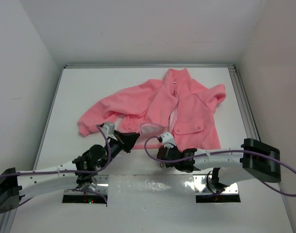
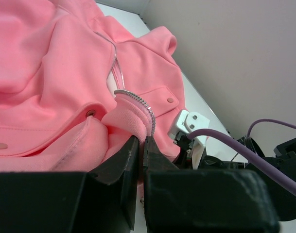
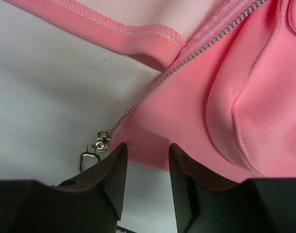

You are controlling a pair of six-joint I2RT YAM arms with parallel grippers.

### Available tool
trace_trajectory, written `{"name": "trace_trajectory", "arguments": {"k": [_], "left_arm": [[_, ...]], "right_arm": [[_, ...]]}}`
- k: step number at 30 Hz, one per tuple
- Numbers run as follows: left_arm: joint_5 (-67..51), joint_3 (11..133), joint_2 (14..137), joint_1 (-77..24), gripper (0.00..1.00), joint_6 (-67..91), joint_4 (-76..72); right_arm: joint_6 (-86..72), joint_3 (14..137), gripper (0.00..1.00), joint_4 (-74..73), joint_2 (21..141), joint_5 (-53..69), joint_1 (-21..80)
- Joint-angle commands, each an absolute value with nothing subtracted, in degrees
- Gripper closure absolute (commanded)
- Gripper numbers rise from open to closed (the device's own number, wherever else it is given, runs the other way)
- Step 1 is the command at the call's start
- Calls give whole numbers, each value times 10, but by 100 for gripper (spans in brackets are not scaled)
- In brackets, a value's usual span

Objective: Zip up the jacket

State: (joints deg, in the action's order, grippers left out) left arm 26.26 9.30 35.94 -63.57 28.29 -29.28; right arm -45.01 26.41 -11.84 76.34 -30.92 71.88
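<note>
The salmon-pink jacket [image 1: 186, 104] lies spread on the white table, collar at the far side, its front open. My left gripper [image 1: 130, 141] is shut on a fold of the jacket's lower front edge; zipper teeth [image 2: 138, 99] run over that fold into the left gripper [image 2: 141, 143]. My right gripper [image 1: 163, 140] sits at the other front panel's bottom hem. In the right wrist view the right gripper [image 3: 147, 148] stands open, the hem just at its fingertips, nothing pinched. The metal zipper slider [image 3: 102, 138] and its pull [image 3: 89, 156] lie on the table just left of the left finger.
White walls enclose the table on three sides, with a metal rail [image 1: 245, 107] along the right edge. Purple cables [image 1: 150, 145] loop beside both wrists. The right arm's white wrist part [image 2: 189, 125] is close to the left gripper. One sleeve [image 1: 96, 114] reaches out to the left.
</note>
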Motion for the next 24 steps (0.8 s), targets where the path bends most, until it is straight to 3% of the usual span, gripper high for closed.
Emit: {"name": "trace_trajectory", "arguments": {"k": [1, 24], "left_arm": [[241, 96, 362, -628, 100, 287, -317], [229, 93, 367, -613, 100, 293, -320]], "right_arm": [[-447, 282, 60, -95, 772, -292, 722], [-481, 230, 60, -53, 756, -252, 700]]}}
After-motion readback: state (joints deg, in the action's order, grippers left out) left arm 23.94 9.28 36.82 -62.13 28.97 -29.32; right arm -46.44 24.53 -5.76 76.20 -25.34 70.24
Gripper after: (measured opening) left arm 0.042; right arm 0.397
